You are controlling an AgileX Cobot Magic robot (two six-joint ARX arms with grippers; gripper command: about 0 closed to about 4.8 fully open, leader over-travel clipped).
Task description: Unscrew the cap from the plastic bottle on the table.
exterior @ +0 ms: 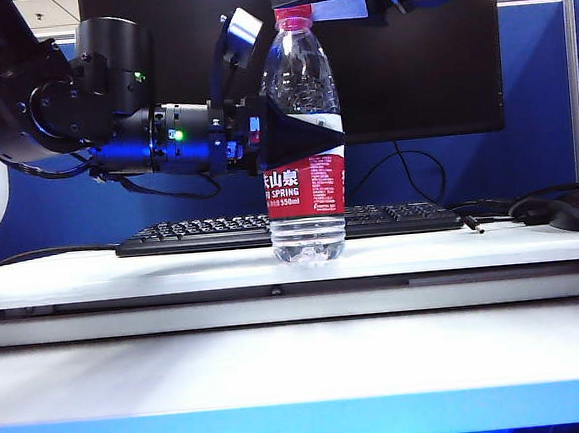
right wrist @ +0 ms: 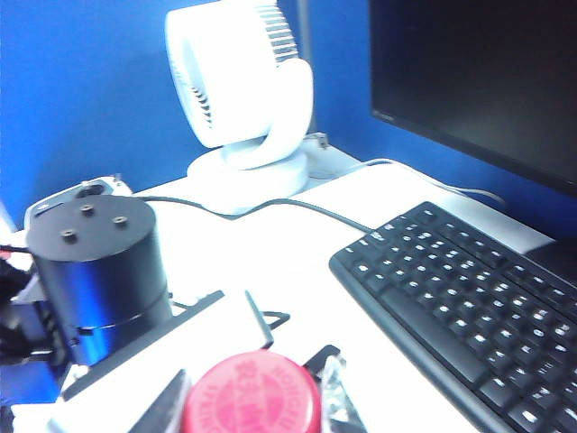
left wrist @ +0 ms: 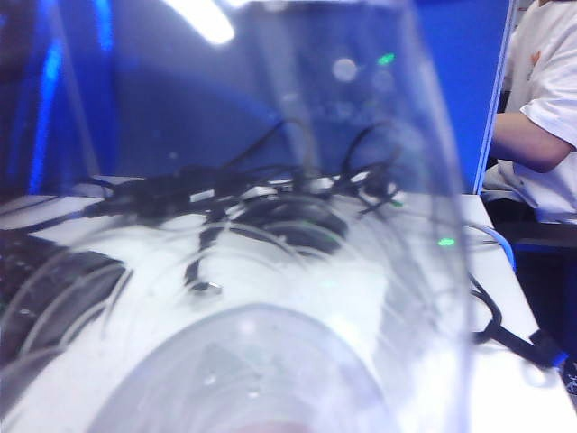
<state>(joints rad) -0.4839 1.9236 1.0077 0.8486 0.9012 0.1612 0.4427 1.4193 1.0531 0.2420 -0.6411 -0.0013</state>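
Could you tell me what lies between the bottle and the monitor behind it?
The black keyboard lies on the table between the plastic bottle and the monitor, as the exterior view shows.

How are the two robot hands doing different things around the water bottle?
The left hand reaches in level from the side and clamps the plastic bottle around its middle, over the top of the label. The right hand sits up top and grips the cap. Both are black and work on the same upright bottle.
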